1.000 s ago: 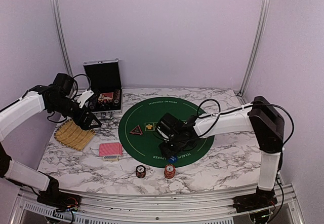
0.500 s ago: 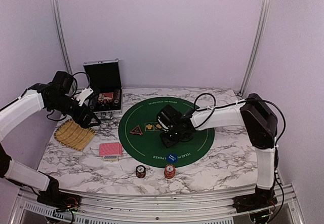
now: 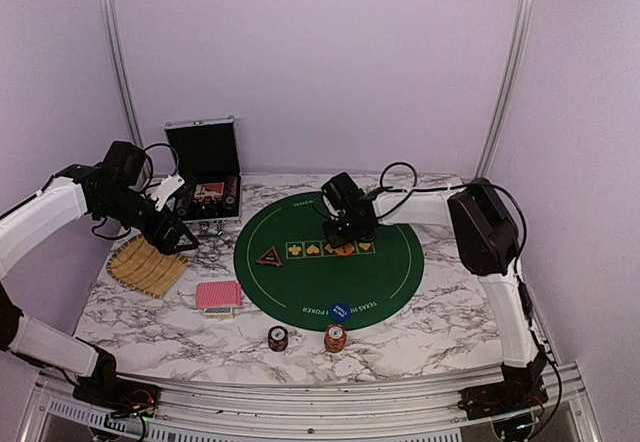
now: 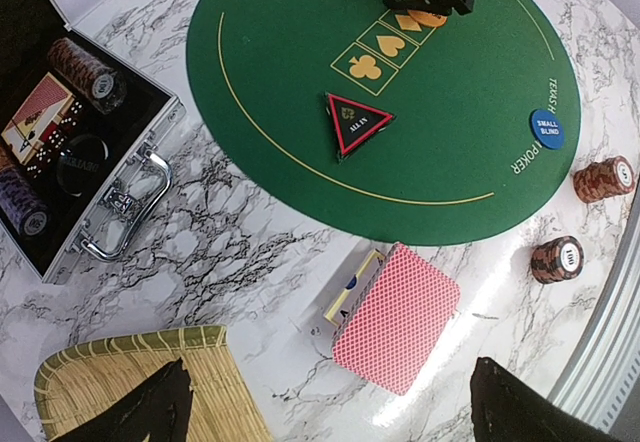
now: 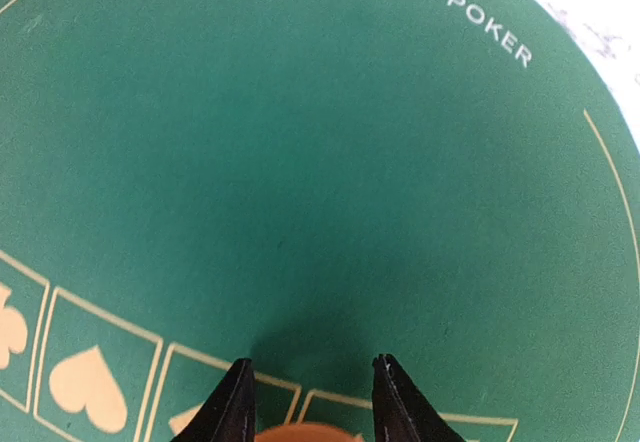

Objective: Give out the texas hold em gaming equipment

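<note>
An orange disc point(image 3: 343, 249) lies on the suit row of the green poker mat point(image 3: 380, 282). My right gripper point(image 3: 343, 236) hangs just over it. In the right wrist view the disc point(image 5: 305, 432) peeks in at the bottom edge between the two parted fingertips point(image 5: 238, 402), with a thin gap on its right side. A blue disc point(image 3: 340, 311) rests on the mat's near rim, and the dark triangular marker point(image 3: 268, 257) sits at its left. Red-backed cards point(image 4: 395, 317) lie on the marble, with two chip stacks point(image 3: 278, 338) point(image 3: 335, 338) near the front. My left gripper point(image 3: 185, 242) hovers wide open and holds nothing.
The silver case point(image 3: 205, 177) stands open at the back left with chips and cards inside. The yellow straw tray point(image 3: 147, 265) lies below my left gripper point(image 4: 330, 417). The right arm's cable loops above the mat's far edge.
My right gripper has travelled from the blue disc at the mat's near rim to the orange disc farther back, its jaws narrowing. The blue disc stays where it lay. The left arm has not moved.
</note>
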